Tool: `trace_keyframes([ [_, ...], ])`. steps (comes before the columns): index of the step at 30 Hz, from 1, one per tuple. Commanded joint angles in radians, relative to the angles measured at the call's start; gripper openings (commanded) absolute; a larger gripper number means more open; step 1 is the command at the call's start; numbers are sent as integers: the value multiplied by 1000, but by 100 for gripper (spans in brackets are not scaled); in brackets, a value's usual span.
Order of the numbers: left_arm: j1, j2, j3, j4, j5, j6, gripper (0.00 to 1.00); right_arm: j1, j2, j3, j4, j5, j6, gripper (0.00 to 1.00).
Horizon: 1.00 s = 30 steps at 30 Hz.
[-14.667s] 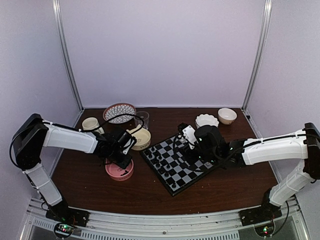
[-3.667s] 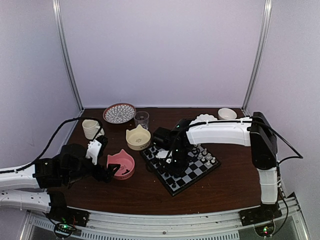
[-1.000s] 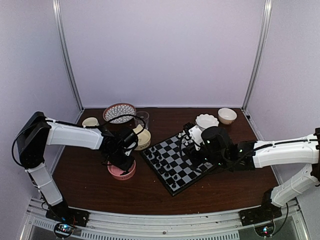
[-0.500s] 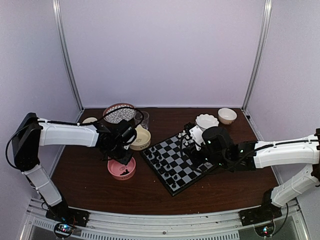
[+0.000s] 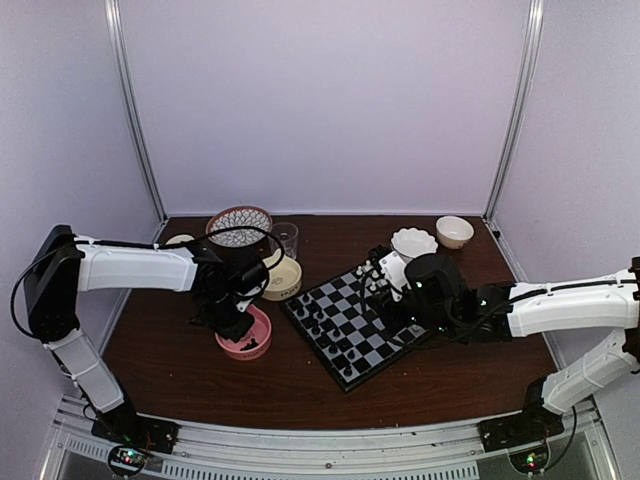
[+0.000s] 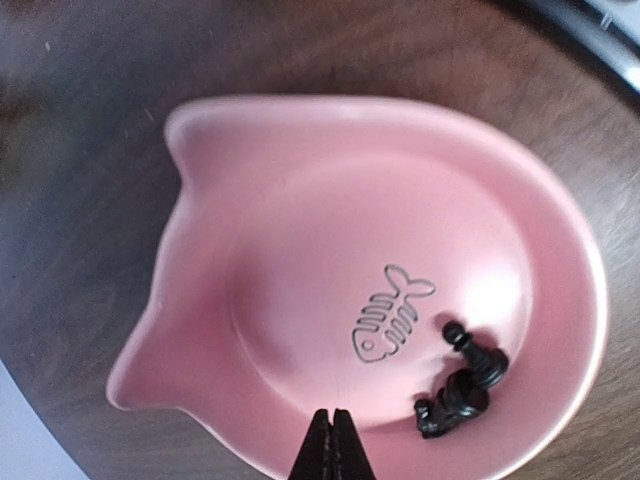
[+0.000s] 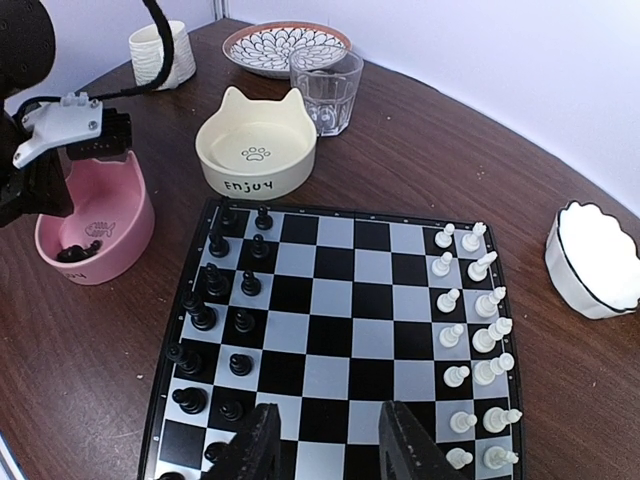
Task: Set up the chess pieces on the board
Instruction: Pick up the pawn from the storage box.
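Note:
The board [image 7: 340,330] [image 5: 372,305] carries black chess pieces [image 7: 215,300] in its two left columns and white chessmen [image 7: 470,330] along its right side. Two more black pieces [image 6: 462,388] lie together inside a pink cat-shaped bowl [image 6: 250,190] with a fishbone mark. My left gripper [image 6: 333,445] is shut and empty, just above the bowl's near rim and left of those pieces. In the top view the left gripper [image 5: 236,322] hangs over the pink bowl [image 5: 256,345]. My right gripper [image 7: 335,450] [image 5: 400,310] is open and empty above the board's near edge.
A cream cat bowl [image 7: 258,150], a glass [image 7: 325,90], a patterned plate [image 7: 285,45] and a cream mug [image 7: 163,55] stand behind the board's left side. A white scalloped bowl [image 7: 598,260] [image 5: 413,241] and a small bowl [image 5: 454,231] stand at the back right.
My left gripper has closed and risen slightly over the pink bowl. The right arm has hardly moved.

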<state>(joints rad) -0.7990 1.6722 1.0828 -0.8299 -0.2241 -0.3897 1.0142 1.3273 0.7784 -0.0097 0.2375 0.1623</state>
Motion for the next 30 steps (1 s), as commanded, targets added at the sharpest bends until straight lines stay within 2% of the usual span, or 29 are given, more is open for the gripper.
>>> trace_keyframes([
  [1, 6, 55, 15, -96, 5, 7, 0, -3, -41, -12, 33, 23, 2, 37],
  [7, 6, 101, 10, -98, -3, 16, 0, -3, -58, -23, 40, 27, 3, 37],
  [15, 3, 65, -23, 22, 260, 64, 0, -4, -60, -24, 40, 36, 2, 37],
  [20, 1, 39, -38, 100, 377, 71, 0, -4, -60, -23, 37, 37, 5, 37],
  [26, 0, 69, -22, 198, 445, 58, 0, -5, -66, -25, 38, 37, 5, 37],
  [30, 0, 105, -4, 250, 439, 38, 0, -4, -74, -30, 40, 40, 5, 38],
])
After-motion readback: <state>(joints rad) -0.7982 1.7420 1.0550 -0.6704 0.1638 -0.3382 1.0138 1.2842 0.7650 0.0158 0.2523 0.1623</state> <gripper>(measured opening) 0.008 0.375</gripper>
